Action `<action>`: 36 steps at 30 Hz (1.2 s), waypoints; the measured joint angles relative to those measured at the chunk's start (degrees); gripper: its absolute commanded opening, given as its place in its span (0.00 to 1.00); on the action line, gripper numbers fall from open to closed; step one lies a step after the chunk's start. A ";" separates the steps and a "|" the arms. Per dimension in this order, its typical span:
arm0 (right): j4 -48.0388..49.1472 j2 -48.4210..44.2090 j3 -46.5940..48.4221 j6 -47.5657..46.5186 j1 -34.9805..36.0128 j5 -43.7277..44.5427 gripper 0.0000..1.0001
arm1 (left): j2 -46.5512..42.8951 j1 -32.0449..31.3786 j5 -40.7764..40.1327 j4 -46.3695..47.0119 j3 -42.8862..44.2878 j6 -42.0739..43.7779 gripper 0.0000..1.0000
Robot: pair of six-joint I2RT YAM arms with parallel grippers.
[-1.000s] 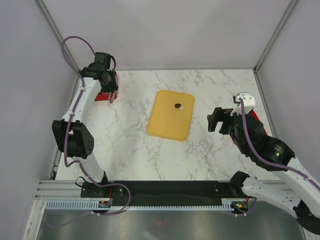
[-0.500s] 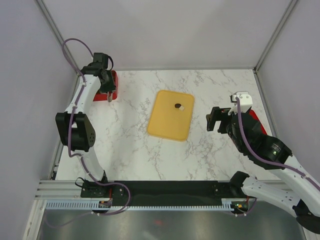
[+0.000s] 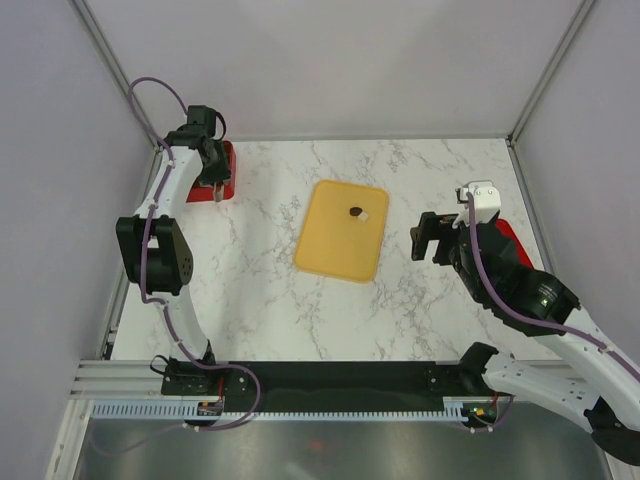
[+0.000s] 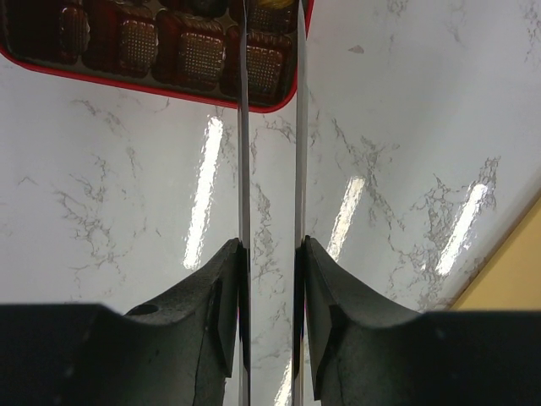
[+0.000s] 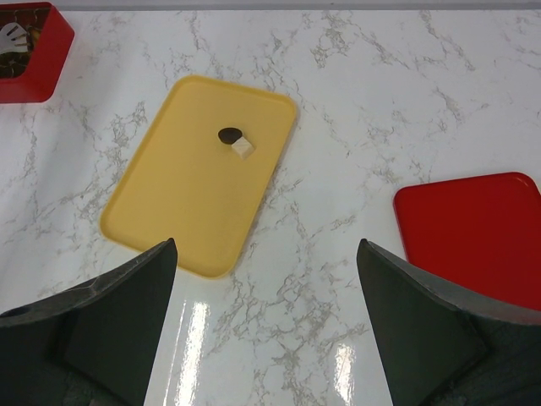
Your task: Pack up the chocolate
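Two pieces of the chocolate, one dark (image 3: 355, 211) (image 5: 228, 134) and one cream (image 3: 365, 214) (image 5: 243, 149), lie on the yellow tray (image 3: 335, 250) (image 5: 169, 203). Several more pieces (image 4: 199, 55) fill compartments of the red box (image 3: 226, 160) (image 4: 127, 78) at the back left. My left gripper (image 3: 215, 185) (image 4: 270, 7) hangs at the box's near edge. Its thin blades stand narrowly apart, with a light-brown piece (image 4: 275, 12) between them at the top edge of the wrist view. My right gripper (image 3: 432, 238) (image 5: 266, 254) is wide open and empty, right of the tray.
A flat red lid (image 5: 473, 228) (image 3: 510, 235) lies on the marble table at the right, partly under my right arm. The red box (image 5: 34, 76) sits close to the left wall. Cage posts stand at the back corners.
My left arm's elbow has swung slightly away from the left wall while its gripper stays at the red box. The right gripper has barely moved.
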 measured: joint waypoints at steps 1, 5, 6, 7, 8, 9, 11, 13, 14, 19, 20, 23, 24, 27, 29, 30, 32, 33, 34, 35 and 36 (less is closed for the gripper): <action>0.02 0.04 0.00 -0.02 0.00 0.00 0.96 | 0.02 0.02 -0.02 0.02 0.00 0.00 0.41; 0.04 0.46 0.00 -0.09 0.00 0.00 0.96 | 0.11 0.07 -0.22 0.04 0.00 0.02 0.42; 0.07 0.46 0.00 -0.09 0.00 0.02 0.96 | 0.17 0.07 -0.26 0.04 0.00 0.02 0.43; 0.13 0.44 0.00 -0.17 0.00 0.07 0.96 | 0.26 0.07 -0.31 0.04 0.00 0.04 0.44; 0.17 0.44 0.00 -0.26 0.00 0.22 0.96 | 0.39 0.07 -0.33 0.07 0.02 0.04 0.45; 0.22 0.44 0.00 -0.35 0.00 0.37 0.96 | 0.55 0.07 -0.35 0.04 0.02 0.07 0.46; 0.26 0.42 0.00 -0.46 0.00 0.61 0.96 | 0.85 0.09 -0.37 0.04 0.02 0.09 0.48; 0.33 0.42 0.00 -0.46 0.00 0.83 0.96 | 0.87 0.11 -0.39 0.04 0.02 0.13 0.49; 0.35 0.42 0.00 -0.48 0.00 0.85 0.96 | 0.85 0.11 -0.46 0.04 0.07 0.17 0.49; 0.37 0.37 0.00 -0.46 0.00 0.83 0.96 | 0.79 0.11 -0.31 0.04 0.17 0.24 0.49; 0.37 0.31 0.00 -0.46 0.00 0.83 0.96 | 0.63 0.09 -0.22 0.00 0.17 0.24 0.49; 0.35 0.07 0.00 -0.44 0.00 0.83 0.96 | -0.22 -0.35 0.11 0.00 0.17 0.26 0.49; 0.35 -0.02 0.00 -0.44 0.00 0.83 0.96 | -0.90 -0.76 0.11 -0.02 0.15 0.26 0.49; 0.33 -0.11 0.00 -0.37 0.00 0.79 0.96 | -4.66 -3.56 0.15 0.04 -1.18 0.24 0.49; 0.31 -0.11 0.00 -0.20 0.00 0.72 0.96 | -8.57 -7.78 0.15 0.39 -2.95 0.24 0.49; 0.28 -0.11 0.00 0.00 0.00 0.66 0.96 | -10.45 -10.95 0.13 0.48 -3.74 0.26 0.49; 0.22 -0.11 0.00 0.20 0.00 0.42 0.96 | -12.94 -17.55 -0.02 1.14 -4.85 0.48 0.50; 0.15 -0.13 0.00 0.31 0.00 0.31 0.96 | -13.66 -21.68 -0.04 1.62 -5.22 0.63 0.50; 0.11 -0.17 0.00 0.52 0.00 0.11 0.96 | -13.88 -25.59 -0.04 2.10 -5.53 0.76 0.49; 0.07 -0.24 0.00 0.63 0.00 -0.15 0.96 | -13.84 -29.20 0.07 2.58 -5.90 0.83 0.49; -0.04 -0.39 0.00 0.72 0.00 -0.31 0.96 | -13.60 -32.48 0.48 2.89 -6.47 0.85 0.50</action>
